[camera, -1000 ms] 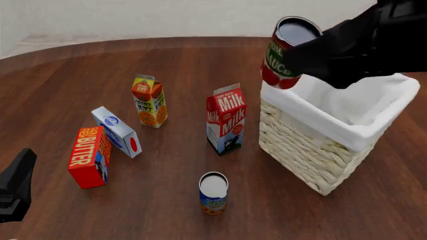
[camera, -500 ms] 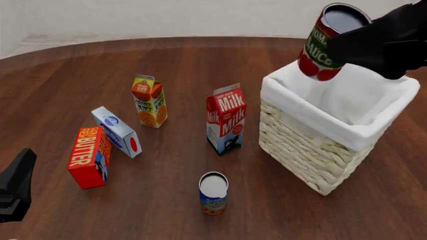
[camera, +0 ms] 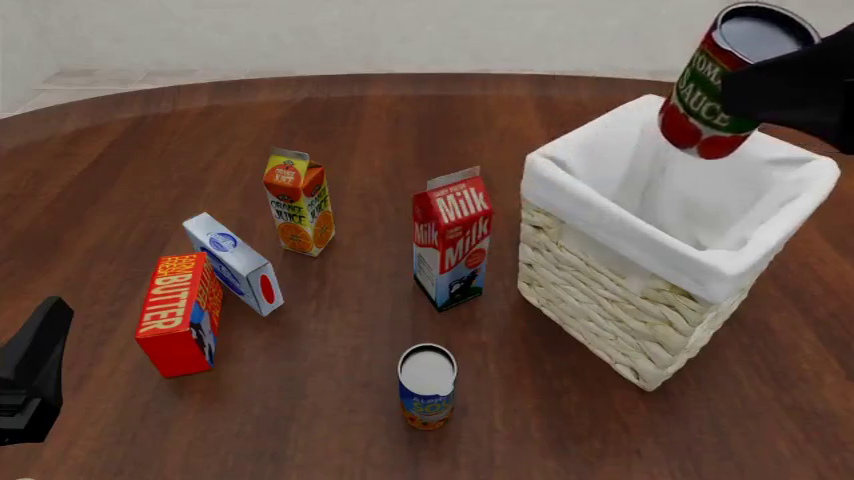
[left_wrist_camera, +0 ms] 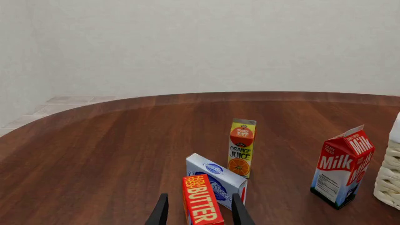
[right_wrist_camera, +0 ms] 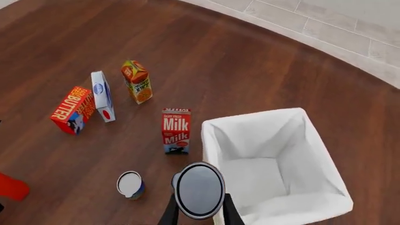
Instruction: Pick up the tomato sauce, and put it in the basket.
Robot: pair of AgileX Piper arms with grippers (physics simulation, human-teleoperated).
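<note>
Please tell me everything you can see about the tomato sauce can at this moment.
The tomato sauce is a small cylindrical can with a red and green label, white lettering, red tomatoes near its base and a flat silver-grey top. It is tilted, held in the air by the right hand, which is closed on its sides. In the front view it hangs above the white-lined basket, touching neither the basket nor the table.
</note>
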